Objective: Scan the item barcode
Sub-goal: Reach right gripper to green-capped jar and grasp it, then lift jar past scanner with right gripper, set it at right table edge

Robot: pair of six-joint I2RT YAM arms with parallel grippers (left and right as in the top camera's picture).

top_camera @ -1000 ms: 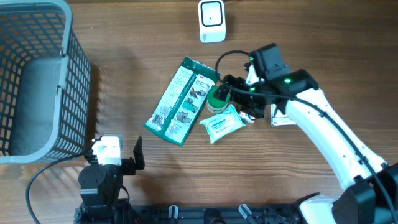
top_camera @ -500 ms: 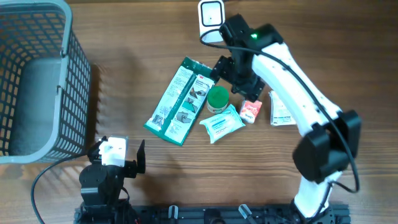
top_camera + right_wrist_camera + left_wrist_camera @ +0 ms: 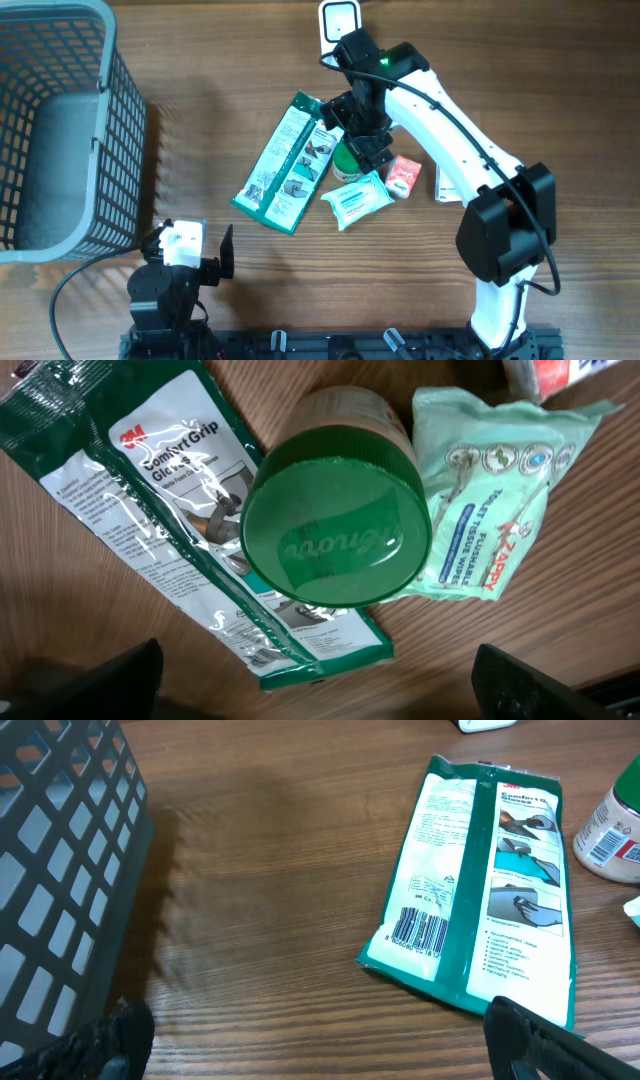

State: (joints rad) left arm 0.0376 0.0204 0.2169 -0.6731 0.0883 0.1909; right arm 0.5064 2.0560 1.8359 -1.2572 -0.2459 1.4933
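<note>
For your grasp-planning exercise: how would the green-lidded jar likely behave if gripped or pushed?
The jar is probably rigid: round body, moulded screw lid. Its smooth curved side may slip. Standing upright, it could tip, then roll, if pushed high.

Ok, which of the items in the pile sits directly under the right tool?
The jar with the green lid, standing upright; the right tool hangs open over it. The glove packet and wipes pack lie flat on either side.

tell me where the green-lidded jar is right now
The jar sits mid-table in the overhead view, under the right gripper, between the glove pack and the wipes pack.
</note>
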